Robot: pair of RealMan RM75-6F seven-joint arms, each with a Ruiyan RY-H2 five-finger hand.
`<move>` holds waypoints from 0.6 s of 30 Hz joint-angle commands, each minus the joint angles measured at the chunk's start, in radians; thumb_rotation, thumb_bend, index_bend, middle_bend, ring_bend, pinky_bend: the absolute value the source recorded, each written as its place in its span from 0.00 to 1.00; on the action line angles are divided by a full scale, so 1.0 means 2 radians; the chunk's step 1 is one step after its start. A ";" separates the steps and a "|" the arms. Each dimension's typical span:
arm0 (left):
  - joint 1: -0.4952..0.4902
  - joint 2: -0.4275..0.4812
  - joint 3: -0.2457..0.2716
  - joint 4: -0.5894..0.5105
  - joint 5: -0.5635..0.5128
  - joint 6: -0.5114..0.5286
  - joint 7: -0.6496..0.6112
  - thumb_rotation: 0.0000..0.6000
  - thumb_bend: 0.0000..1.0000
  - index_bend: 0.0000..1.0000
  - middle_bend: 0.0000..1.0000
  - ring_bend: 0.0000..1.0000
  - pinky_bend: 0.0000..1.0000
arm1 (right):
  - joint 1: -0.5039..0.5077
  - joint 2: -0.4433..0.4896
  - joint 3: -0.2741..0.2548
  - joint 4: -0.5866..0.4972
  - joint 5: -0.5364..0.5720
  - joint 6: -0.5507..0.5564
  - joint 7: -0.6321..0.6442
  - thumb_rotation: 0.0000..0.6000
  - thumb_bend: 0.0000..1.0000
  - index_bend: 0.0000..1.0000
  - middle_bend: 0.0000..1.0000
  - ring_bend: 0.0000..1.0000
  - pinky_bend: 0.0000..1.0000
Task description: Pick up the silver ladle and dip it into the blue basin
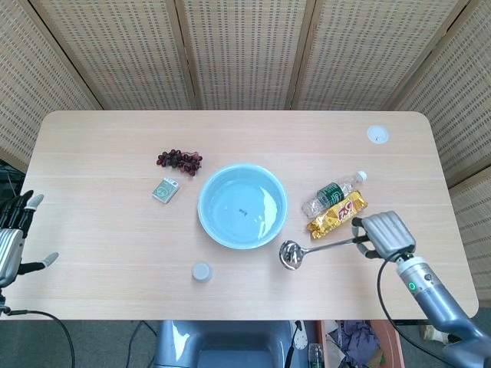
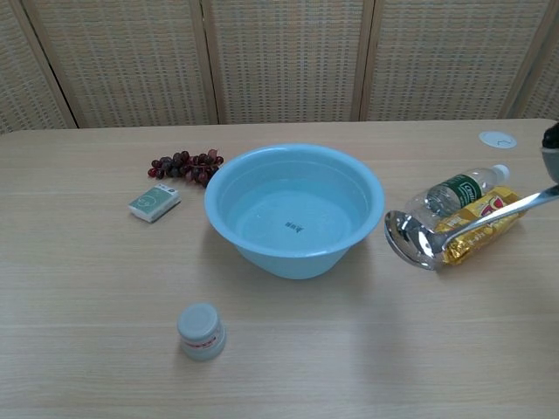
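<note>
The silver ladle point(image 1: 295, 253) point(image 2: 417, 237) hangs in the air just right of the blue basin point(image 1: 242, 205) point(image 2: 294, 209), bowl end toward the basin and lower than the handle. My right hand point(image 1: 386, 234) grips the end of its handle near the table's right front; only a sliver of that hand point(image 2: 551, 150) shows at the right edge of the chest view. The basin holds water. My left hand point(image 1: 14, 234) stays off the table's left edge, fingers spread, holding nothing.
A water bottle point(image 1: 332, 192) and a gold snack packet point(image 1: 337, 215) lie just behind the ladle. Grapes point(image 1: 179, 159) and a small green box point(image 1: 166, 190) sit left of the basin, a small grey jar point(image 1: 201, 271) in front of it. A white disc point(image 1: 377, 135) lies far right.
</note>
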 commanded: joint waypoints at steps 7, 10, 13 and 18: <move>-0.011 -0.004 -0.011 0.005 -0.025 -0.015 0.007 1.00 0.00 0.00 0.00 0.00 0.00 | 0.126 -0.014 0.057 -0.025 0.194 -0.048 -0.126 1.00 0.86 0.80 1.00 0.98 1.00; -0.017 -0.006 -0.014 0.008 -0.035 -0.026 0.010 1.00 0.00 0.00 0.00 0.00 0.00 | 0.175 -0.049 0.059 -0.003 0.262 -0.031 -0.184 1.00 0.86 0.80 1.00 0.98 1.00; -0.022 -0.008 -0.016 0.011 -0.044 -0.035 0.012 1.00 0.00 0.00 0.00 0.00 0.00 | 0.215 -0.085 0.058 0.018 0.323 -0.010 -0.231 1.00 0.86 0.80 1.00 0.98 1.00; -0.024 -0.011 -0.017 0.013 -0.053 -0.038 0.018 1.00 0.00 0.00 0.00 0.00 0.00 | 0.262 -0.145 0.051 0.061 0.379 0.033 -0.291 1.00 0.86 0.80 1.00 0.98 1.00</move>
